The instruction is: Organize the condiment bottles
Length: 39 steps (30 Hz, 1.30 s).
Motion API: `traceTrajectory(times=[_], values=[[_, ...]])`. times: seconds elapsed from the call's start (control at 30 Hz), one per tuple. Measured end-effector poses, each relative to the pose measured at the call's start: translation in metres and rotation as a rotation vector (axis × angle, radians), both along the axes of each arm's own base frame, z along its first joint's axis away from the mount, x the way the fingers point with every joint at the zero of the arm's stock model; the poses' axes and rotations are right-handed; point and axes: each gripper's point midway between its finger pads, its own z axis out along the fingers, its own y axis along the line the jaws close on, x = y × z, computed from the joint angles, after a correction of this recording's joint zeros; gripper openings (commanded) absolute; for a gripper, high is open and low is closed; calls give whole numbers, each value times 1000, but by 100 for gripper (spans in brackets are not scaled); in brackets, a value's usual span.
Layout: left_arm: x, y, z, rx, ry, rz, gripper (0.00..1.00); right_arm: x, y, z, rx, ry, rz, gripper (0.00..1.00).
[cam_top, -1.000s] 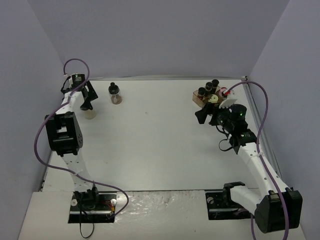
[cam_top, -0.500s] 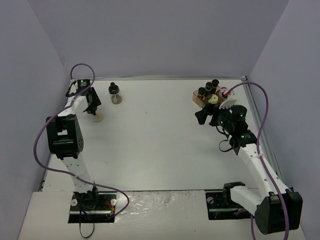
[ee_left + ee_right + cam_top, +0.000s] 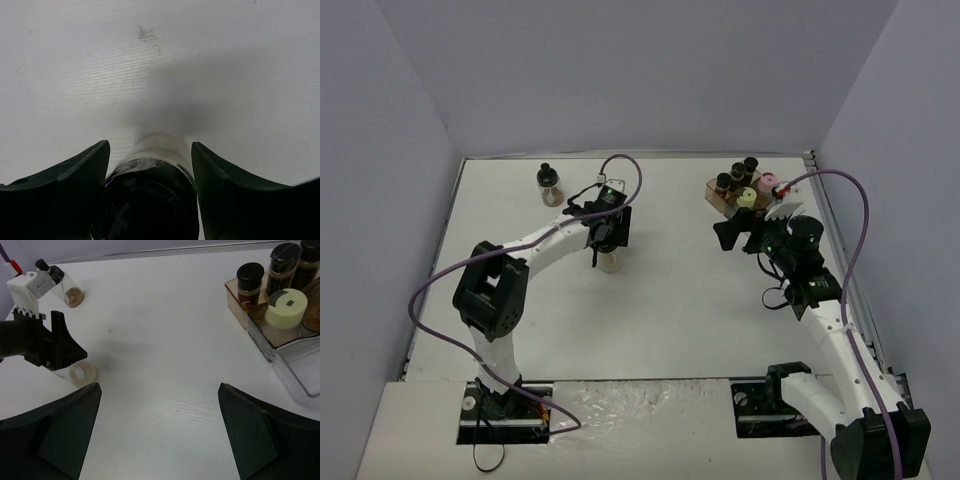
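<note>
left fingers [image 3: 67, 192] closed on a black-capped jar [image 3: 152, 195] of pale contents, upright between them, right fingers [image 3: 57, 432] spread wide over the surface [image 3: 165, 355], other jars [image 3: 249, 282] in the rack [image 3: 295, 375] ahead to their right

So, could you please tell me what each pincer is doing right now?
Left pincer: closed on a spice jar.
Right pincer: open, holding nothing.

Matt white table [image 3: 240, 50] with fine lines; clear shiny spice jar [image 3: 157, 152]; smooth see-through plastic rack [image 3: 295, 365] on the table
</note>
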Motion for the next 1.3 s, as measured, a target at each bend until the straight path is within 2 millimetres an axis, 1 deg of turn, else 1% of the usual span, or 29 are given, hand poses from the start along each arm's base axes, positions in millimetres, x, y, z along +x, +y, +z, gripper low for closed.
traceTrajectory(times=[0.07,0.2,0.27,0.4,0.47,0.5,0.67,0.83,0.97,1.0,1.07,1.17,1.3], values=[[-4,-17,2,8,-8,-34,33,-3,0,4,1,-13,0,100],[-6,-47,8,12,-41,-81,41,-8,-1,5,0,-16,0,100],[-11,-61,8,14,-51,-109,50,-11,-2,5,-2,-15,0,100],[-25,-77,4,25,-49,-150,60,-15,-2,5,-5,-12,0,100],[-30,-79,0,34,-47,-159,65,-15,-2,5,-7,-12,1,100],[-31,-79,-1,36,-48,-161,69,-15,-2,5,-7,-10,1,100],[-32,-81,-2,37,-58,-161,82,-16,-3,3,-11,-2,0,100],[-37,-80,-8,45,-54,-162,94,-18,-2,0,-13,11,4,100],[-42,-77,-5,43,-55,-164,97,-19,-2,-2,-16,20,5,100],[-42,-76,0,37,-62,-164,97,-19,-2,-3,-18,23,6,100],[-43,-76,15,16,-87,-163,97,-20,-2,-5,-22,31,8,100],[-43,-76,50,-35,-148,-162,97,-20,-2,-3,-29,36,14,100],[-47,-75,102,-116,-233,-166,97,-20,-1,10,-37,16,25,100]])
